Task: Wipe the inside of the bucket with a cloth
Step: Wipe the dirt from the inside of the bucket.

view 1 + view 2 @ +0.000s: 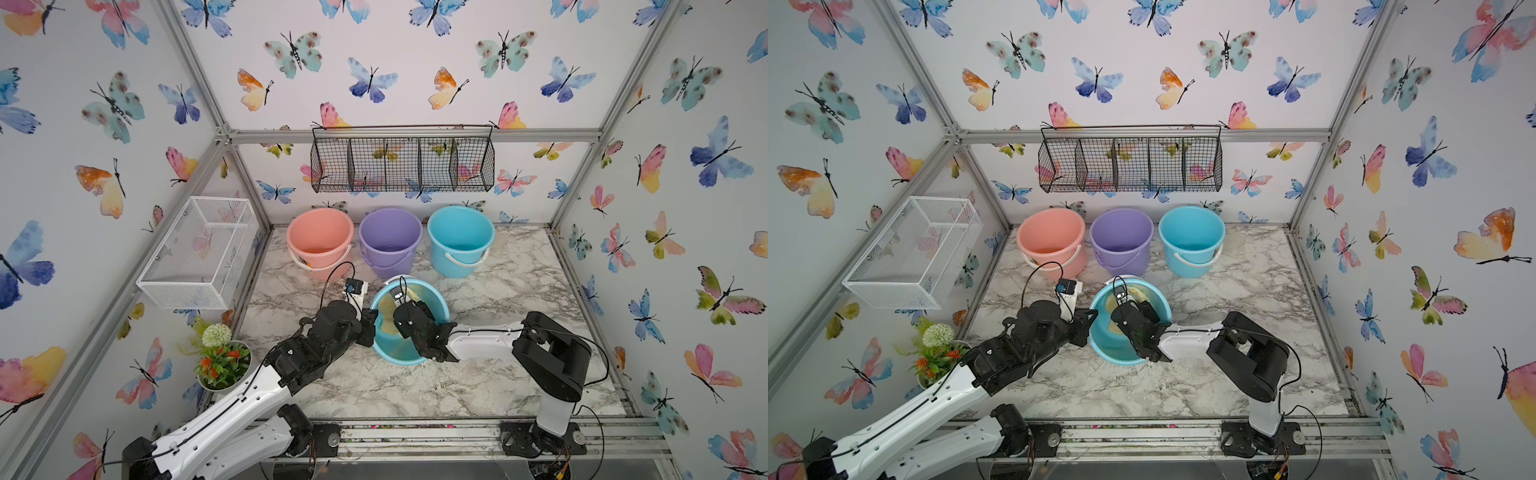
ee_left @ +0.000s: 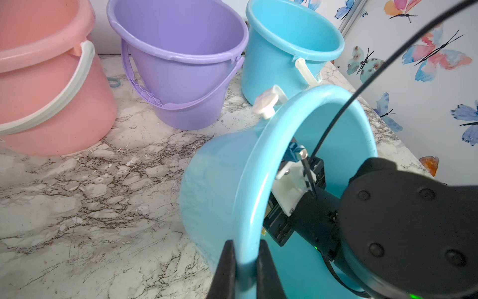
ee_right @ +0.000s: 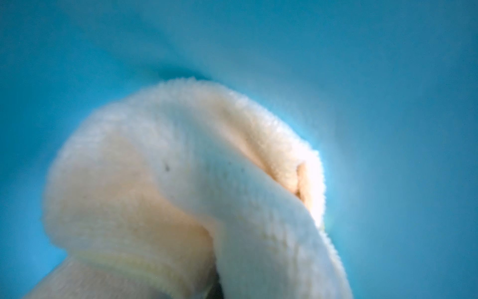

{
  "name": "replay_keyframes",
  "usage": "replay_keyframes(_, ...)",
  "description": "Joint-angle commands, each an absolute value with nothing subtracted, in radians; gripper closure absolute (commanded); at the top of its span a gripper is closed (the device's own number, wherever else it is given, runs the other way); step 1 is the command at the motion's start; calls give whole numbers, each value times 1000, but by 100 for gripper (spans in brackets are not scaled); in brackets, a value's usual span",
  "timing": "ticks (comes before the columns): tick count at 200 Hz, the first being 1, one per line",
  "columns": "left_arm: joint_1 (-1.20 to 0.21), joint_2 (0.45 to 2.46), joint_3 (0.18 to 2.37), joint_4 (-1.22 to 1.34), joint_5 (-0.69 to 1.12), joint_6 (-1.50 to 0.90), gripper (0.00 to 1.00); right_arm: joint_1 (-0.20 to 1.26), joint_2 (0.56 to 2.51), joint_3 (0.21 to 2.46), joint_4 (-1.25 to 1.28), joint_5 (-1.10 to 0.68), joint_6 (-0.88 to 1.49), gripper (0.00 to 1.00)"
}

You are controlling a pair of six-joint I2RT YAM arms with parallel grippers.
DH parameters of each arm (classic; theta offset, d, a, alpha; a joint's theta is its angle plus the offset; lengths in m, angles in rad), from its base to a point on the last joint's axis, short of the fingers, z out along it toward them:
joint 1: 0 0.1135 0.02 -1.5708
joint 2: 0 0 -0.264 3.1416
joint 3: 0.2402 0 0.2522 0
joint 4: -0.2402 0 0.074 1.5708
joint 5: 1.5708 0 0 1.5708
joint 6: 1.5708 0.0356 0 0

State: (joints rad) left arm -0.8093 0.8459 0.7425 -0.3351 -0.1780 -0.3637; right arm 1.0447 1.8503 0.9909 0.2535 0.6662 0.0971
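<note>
- Since the pale yellow terry towel (image 3: 181,168) is already inside the tilted blue bucket (image 1: 395,351) and pressed to its blue inner surface, the step in hand reads as the wipe itself, not the pick-up.
- Bucket: about mid-table on the marble table (image 1: 498,374), tipped with its mouth facing up and toward the right arm. It lies well in front of the pink bucket (image 1: 320,232), purple bucket (image 1: 390,237) and upright blue bucket (image 1: 460,235) along the back edge.
- Left claw (image 2: 245,248): clenched on the bucket's rim, one finger outside and one inside. Judged role: bracing.
- Right claw (image 1: 401,322): reaches in through the mouth, fingers hidden by its own body and by the towel. It is clenched and the towel bunches out just ahead of it, so judged gripping the towel.
- Towel: wadded in folds deep in the bucket; base or side wall, cannot tell.
- Coverage so far: cannot judge.
- Next move calls for sweeping the wad round wall and base under steady pressure, with the rim grip firm so the bucket does not roll.
</note>
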Motion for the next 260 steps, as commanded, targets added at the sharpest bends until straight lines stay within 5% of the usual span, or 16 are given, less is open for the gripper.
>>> replay_keyframes(1, -816, 825, 749, -359, -161, -356, 100, 1037, 1878, 1027, 101, 846, 57, 98)
replay_keyframes(27, -817, 815, 748, -365, -189, -357, 100, 1037, 1880, 1062, -129, 756, 133, 98)
replay_keyframes(98, -816, 830, 733, -362, -199, -360, 100, 1037, 1918, 1155, -573, 118, 165, 98)
replay_keyframes(170, -816, 837, 728, -356, -188, -362, 100, 1017, 1861, 1130, -294, -323, 216, 98)
replay_keyframes(200, -817, 840, 728, -363, -182, -367, 100, 1017, 1854, 1100, -68, -306, 275, 98)
replay_keyframes(260, -815, 834, 727, -385, -164, -374, 100, 1017, 1835, 1020, 296, 19, 345, 98)
